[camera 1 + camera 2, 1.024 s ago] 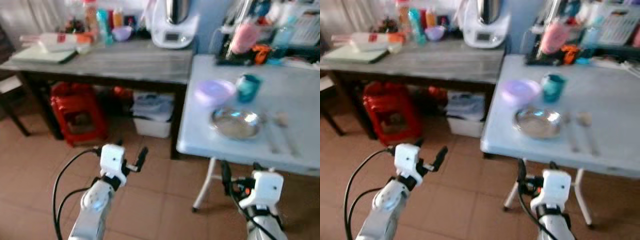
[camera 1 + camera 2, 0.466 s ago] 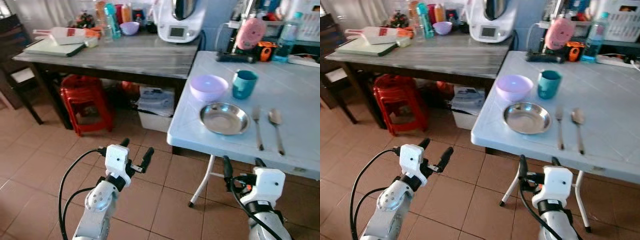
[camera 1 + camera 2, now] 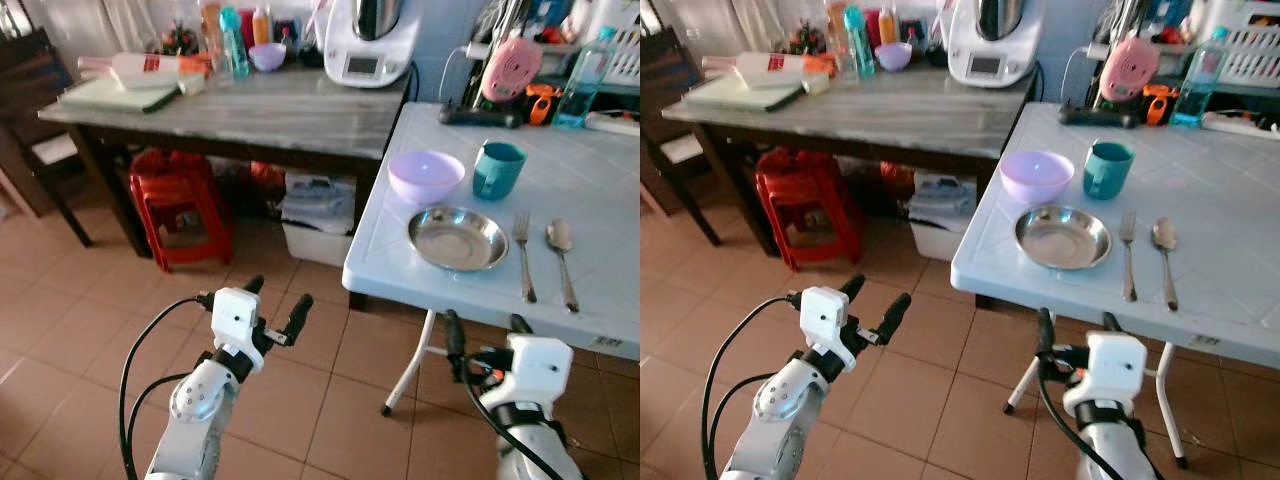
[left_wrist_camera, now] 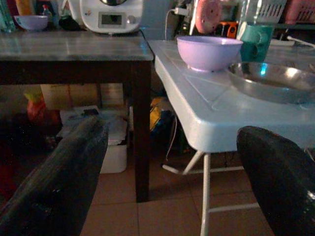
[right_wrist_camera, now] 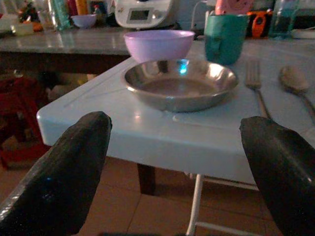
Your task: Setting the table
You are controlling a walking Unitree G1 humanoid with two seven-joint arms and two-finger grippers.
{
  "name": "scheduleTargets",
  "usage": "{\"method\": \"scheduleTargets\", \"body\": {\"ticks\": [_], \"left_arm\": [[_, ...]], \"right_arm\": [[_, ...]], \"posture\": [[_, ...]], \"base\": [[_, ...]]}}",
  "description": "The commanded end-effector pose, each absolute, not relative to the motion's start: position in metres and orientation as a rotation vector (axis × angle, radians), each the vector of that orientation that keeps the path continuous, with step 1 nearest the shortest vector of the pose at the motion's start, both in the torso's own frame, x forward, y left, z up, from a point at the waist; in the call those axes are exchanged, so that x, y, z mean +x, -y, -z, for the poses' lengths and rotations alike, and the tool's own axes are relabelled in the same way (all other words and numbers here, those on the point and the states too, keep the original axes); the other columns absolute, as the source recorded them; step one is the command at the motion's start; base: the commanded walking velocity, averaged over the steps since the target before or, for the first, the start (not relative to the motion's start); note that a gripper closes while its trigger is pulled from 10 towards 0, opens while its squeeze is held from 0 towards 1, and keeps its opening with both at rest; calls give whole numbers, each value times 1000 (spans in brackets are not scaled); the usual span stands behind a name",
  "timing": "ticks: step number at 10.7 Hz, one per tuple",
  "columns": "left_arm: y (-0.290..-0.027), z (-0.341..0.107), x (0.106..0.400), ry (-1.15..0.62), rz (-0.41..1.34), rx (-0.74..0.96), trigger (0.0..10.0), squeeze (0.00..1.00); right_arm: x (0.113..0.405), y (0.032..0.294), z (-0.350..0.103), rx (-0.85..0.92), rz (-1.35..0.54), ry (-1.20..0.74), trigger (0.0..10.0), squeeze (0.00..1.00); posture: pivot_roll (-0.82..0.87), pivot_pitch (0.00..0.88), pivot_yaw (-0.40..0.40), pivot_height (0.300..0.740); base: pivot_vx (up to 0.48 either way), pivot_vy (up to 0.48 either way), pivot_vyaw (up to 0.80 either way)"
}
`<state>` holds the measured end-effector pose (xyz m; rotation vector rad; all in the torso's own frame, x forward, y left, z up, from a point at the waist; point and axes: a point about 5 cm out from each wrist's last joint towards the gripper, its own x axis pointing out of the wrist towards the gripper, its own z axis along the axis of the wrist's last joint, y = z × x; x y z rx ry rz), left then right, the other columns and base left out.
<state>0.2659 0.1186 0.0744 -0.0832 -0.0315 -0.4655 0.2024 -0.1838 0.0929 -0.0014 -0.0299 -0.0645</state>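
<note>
White table (image 3: 600, 320) cut off at right edge; basket (image 3: 625, 45) likewise.

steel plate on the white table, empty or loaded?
Empty. The steel plate shows bare shiny metal inside; the fork lies beside it.

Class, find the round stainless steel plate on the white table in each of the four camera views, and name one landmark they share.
Left eye view: round stainless steel plate sits right of centre, near the white table's front edge.
Right eye view, right of centre.
Left wrist view, at the right edge, partly cut off.
Right wrist view, centre, upper half.
Shared landmark: the lilac plastic bowl just behind the plate.
</note>
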Motion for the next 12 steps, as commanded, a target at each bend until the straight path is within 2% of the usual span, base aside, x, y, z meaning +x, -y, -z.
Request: {"method": "scheduleTargets", "body": {"ticks": [1, 3, 6, 9, 12], "left_arm": [[-127, -78, 265, 42, 456, -79, 10000, 0], [-132, -72, 261, 19, 452, -79, 10000, 0], [-125, -74, 264, 24, 470, -89, 10000, 0], [-123, -74, 265, 21, 479, -90, 10000, 0], [-122, -72, 265, 13, 483, -83, 10000, 0]], "right_arm": [[202, 186, -98, 3, 82, 56, 10000, 0], [202, 188, -97, -5, 89, 53, 10000, 0], [204, 187, -96, 8, 81, 46, 10000, 0], [205, 187, -95, 12, 80, 43, 10000, 0], [204, 185, -95, 0, 69, 48, 10000, 0]], "posture": [[-45, 0, 56, 740], [-44, 0, 54, 740], [-45, 0, 52, 740], [-50, 0, 52, 740], [-51, 0, 56, 740]], "base": [[300, 0, 0], [308, 0, 228], [314, 0, 0], [288, 0, -800], [91, 0, 0]]}}
